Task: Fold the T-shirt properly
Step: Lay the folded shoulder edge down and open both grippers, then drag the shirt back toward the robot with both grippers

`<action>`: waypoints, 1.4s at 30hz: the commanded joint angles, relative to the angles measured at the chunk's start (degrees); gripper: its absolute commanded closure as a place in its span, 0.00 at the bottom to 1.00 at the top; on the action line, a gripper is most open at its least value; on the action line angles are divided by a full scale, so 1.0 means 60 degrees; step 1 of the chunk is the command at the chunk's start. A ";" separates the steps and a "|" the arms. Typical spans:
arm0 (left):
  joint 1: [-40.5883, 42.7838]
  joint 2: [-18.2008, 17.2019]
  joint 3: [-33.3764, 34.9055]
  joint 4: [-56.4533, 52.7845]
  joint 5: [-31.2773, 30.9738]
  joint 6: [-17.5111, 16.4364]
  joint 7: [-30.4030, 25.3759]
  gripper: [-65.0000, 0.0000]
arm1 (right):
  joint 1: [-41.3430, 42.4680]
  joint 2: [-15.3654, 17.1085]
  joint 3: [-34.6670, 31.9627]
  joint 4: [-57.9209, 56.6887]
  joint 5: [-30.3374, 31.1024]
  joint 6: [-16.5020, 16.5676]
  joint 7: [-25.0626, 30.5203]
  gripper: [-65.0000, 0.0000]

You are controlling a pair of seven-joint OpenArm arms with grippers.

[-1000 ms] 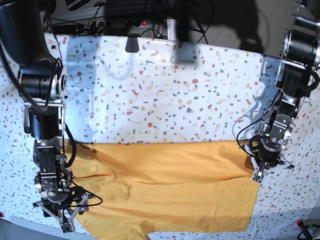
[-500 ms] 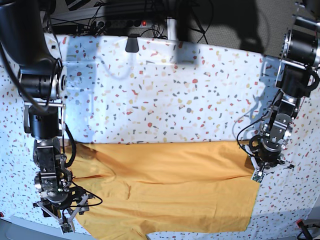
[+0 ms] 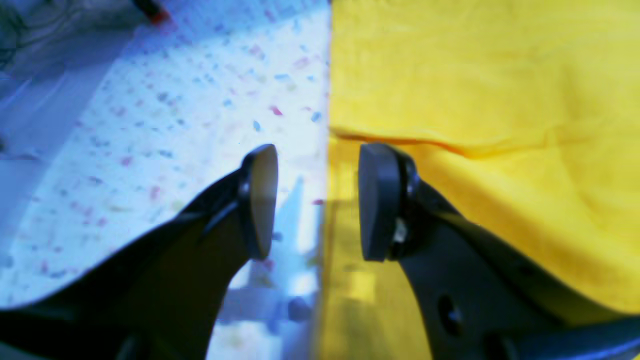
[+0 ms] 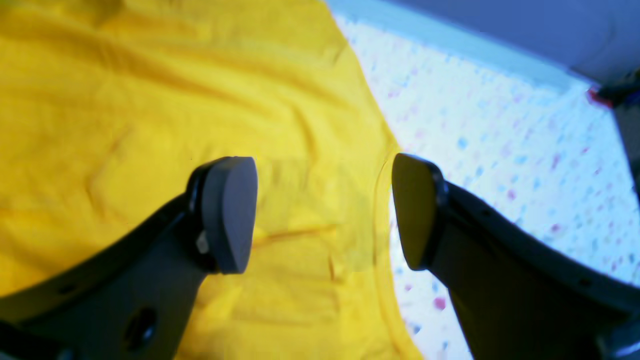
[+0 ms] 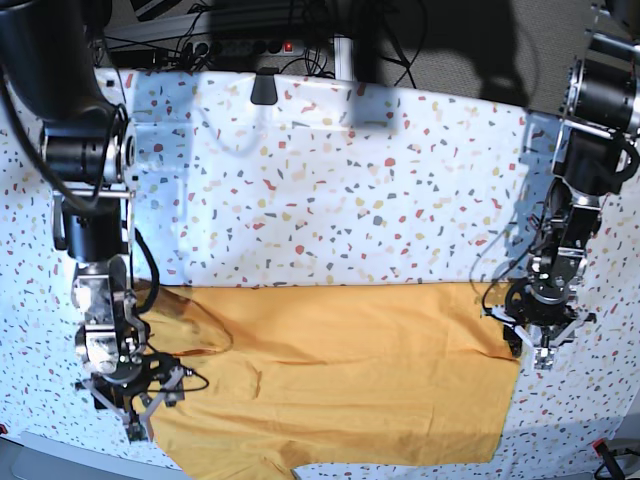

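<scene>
The T-shirt (image 5: 340, 375) lies spread flat on the speckled table (image 5: 330, 190), along its near edge. The left gripper (image 3: 317, 200) is released, jaws apart and empty, straddling the shirt's side edge. The right gripper (image 4: 322, 215) is also released, holding nothing, jaws spread over the shirt's opposite edge.

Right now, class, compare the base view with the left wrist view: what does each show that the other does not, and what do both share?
Only the base view shows the whole table, the right claw and the cables behind. Only the left wrist view shows the left claw's pads close up, spread apart over the shirt's edge. Both share the yellow T-shirt, the speckled cloth and the left claw.
</scene>
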 commanded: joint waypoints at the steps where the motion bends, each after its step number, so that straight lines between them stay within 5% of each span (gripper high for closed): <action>1: -0.0321 -0.0055 -0.0044 0.0124 -0.0291 -0.0441 -0.0259 0.61 | 0.0240 0.0087 0.0040 -0.0102 -0.0029 -0.0047 0.0430 0.35; 3: -0.0317 0.0047 -0.0044 0.0124 -0.0495 -0.1100 -0.0255 0.61 | 0.0062 0.0091 0.0040 -0.0703 -0.0025 -0.0069 0.1089 0.35; 7: -0.0324 0.0459 -0.0044 0.0000 -0.0488 -0.1147 -0.0066 0.61 | -0.0095 0.0127 0.0044 -0.1982 -0.0022 -0.0087 0.2277 0.35; 10: -0.0368 0.0849 -0.0044 -0.0484 -0.0484 -0.1144 0.0284 0.61 | -0.0098 0.0138 0.0044 -0.2605 -0.0018 -0.0091 0.2320 0.35; 17: -0.0211 0.1169 -0.0044 -0.1355 -0.0484 -0.1144 0.0452 0.61 | -0.0386 0.0168 0.0040 -0.2783 0.0011 -0.0087 0.1526 0.35; 22: -0.0208 0.1137 -0.0044 -0.1286 -0.0492 -0.1147 0.2033 0.61 | -0.0798 0.0244 0.0040 -0.2637 0.0058 -0.0051 0.1366 0.35; 30: -0.0062 0.1133 -0.0044 -0.0787 -0.0492 -0.1151 0.3625 0.61 | -0.1934 0.0517 0.0040 -0.0441 0.1596 0.0685 -0.0736 0.36; 42: 0.1960 0.0568 -0.0044 0.2845 -0.0495 -0.1133 0.5129 0.62 | -0.3821 0.1155 0.0044 0.2594 0.2357 0.1020 -0.2029 0.36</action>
